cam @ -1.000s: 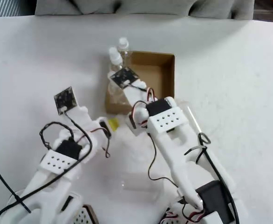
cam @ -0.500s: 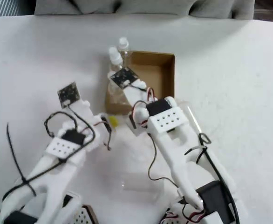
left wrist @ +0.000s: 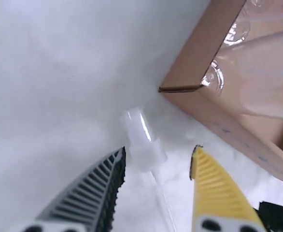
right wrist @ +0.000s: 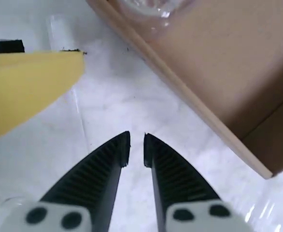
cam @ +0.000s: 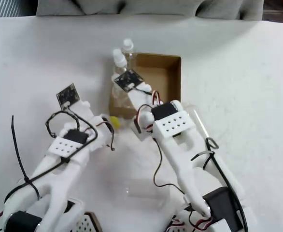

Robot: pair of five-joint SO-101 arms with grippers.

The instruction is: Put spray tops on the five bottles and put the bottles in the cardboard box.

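Observation:
A clear spray top (left wrist: pixel 140 140) lies on the white table just outside a corner of the cardboard box (left wrist: pixel 199 53). My left gripper (left wrist: pixel 158 152) is open, its grey and yellow fingers on either side of the top without touching it. Close beside it my right gripper (right wrist: pixel 135 137) is shut with nothing held, low over the table by the box wall (right wrist: pixel 219 63); the left gripper's yellow finger (right wrist: pixel 30 82) shows there too. Two clear bottles (cam: pixel 117 58) with spray tops stand up from the box's left side (cam: pixel 175 77).
A clear bottle (cam: pixel 197 118) lies on the table right of the box, next to the right arm. Another clear item (cam: pixel 146 188) lies between the two arm bases. The table's far left and far right are open white surface.
The left arm has swung forward toward the box corner, bringing its gripper closer to the spray top. The right arm has stayed still.

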